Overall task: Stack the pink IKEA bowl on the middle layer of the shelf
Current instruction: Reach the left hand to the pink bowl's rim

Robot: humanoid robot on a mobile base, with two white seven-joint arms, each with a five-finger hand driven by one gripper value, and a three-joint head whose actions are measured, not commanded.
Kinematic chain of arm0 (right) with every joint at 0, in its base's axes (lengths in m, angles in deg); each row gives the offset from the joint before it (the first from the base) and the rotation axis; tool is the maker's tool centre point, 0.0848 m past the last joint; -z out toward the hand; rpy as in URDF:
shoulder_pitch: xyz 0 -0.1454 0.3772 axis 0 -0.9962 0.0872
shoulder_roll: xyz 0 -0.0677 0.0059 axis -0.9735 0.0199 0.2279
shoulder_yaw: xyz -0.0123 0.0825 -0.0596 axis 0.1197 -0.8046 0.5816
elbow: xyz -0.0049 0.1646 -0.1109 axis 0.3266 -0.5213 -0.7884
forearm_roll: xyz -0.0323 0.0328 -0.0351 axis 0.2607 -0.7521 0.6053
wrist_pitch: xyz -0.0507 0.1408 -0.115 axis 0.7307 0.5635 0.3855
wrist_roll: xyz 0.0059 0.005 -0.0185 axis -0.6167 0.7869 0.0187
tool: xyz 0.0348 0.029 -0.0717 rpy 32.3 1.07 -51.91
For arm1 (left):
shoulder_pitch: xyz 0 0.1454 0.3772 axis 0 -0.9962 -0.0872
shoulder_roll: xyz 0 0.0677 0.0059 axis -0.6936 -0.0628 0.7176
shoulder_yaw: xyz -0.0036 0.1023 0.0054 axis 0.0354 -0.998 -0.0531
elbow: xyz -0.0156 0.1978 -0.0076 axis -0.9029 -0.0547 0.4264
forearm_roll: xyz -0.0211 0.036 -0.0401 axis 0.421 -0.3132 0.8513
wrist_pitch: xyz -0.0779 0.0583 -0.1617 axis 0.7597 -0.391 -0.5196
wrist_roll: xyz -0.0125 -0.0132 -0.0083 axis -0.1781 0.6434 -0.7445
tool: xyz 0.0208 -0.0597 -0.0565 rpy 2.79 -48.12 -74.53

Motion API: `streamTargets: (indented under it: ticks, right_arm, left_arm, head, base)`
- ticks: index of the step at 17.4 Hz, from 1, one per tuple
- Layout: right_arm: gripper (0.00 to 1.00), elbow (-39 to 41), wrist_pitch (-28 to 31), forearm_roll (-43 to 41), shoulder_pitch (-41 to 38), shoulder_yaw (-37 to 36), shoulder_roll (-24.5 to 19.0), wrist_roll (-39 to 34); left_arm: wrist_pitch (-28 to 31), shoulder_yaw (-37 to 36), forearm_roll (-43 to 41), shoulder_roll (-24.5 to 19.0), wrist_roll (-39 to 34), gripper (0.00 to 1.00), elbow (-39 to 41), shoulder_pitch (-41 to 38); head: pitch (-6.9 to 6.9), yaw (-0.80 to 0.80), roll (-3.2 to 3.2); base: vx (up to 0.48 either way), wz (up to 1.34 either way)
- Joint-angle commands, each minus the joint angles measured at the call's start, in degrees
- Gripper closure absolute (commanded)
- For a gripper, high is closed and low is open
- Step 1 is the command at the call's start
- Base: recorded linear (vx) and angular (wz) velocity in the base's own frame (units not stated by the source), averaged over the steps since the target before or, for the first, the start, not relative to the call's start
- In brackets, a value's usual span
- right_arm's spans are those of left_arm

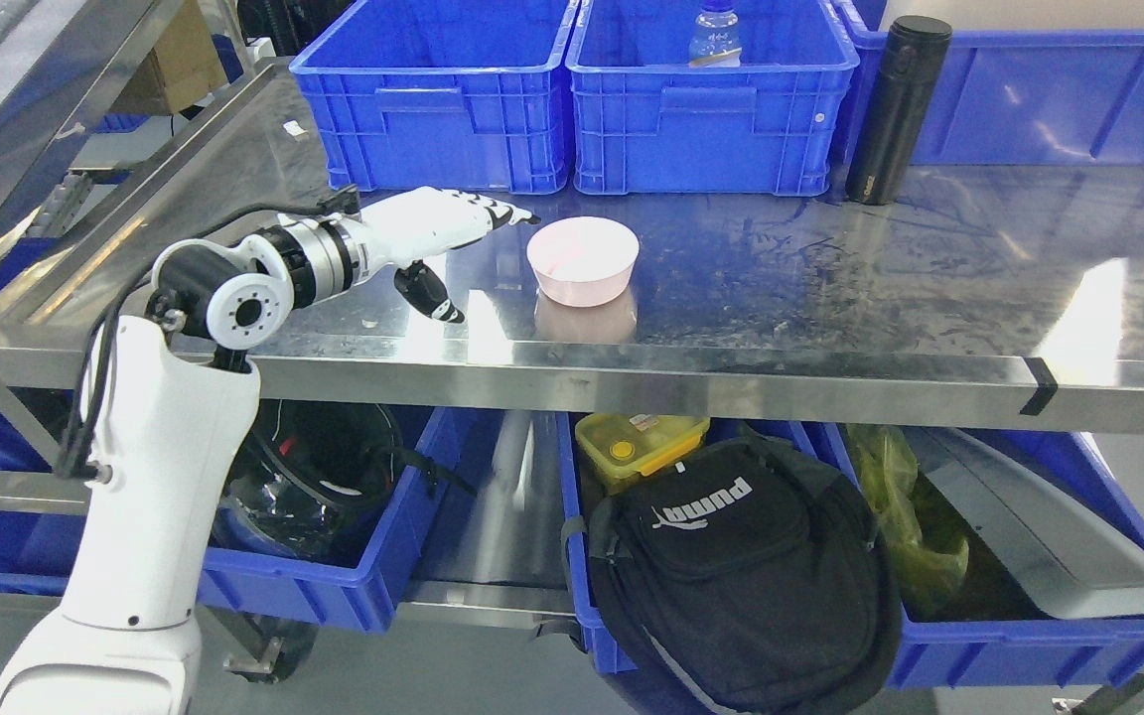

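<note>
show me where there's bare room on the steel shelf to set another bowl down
The widest bare patch of the steel shelf lies right of the pink bowl, in front of the black flask. A narrower strip runs along the front edge. It is crowded left of the bowl, where the left hand reaches with open fingers, and at the back along the blue bins.
</note>
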Motion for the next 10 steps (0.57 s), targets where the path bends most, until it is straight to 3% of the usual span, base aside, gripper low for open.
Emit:
streamTargets:
  ticks: [1,10]
  right_arm:
    - [0.0,1.0,0.0,0.0,-1.2,0.0,1.0,0.0]
    - [0.0,1.0,0.0,0.0,-1.2,0.0,1.0,0.0]
  left_arm:
    - [-0.9,-6.9,-6.9,11.0,0.0,0.1,-14.8,5.2]
    - [-1.4,-7.8,-10.1,13.8,-0.8,0.17,-22.4,8.3]
  head:
    - [0.0,0.0,0.0]
    - [0.0,0.0,0.0]
  base:
    - [0.0,0.0]
    - [0.0,0.0]
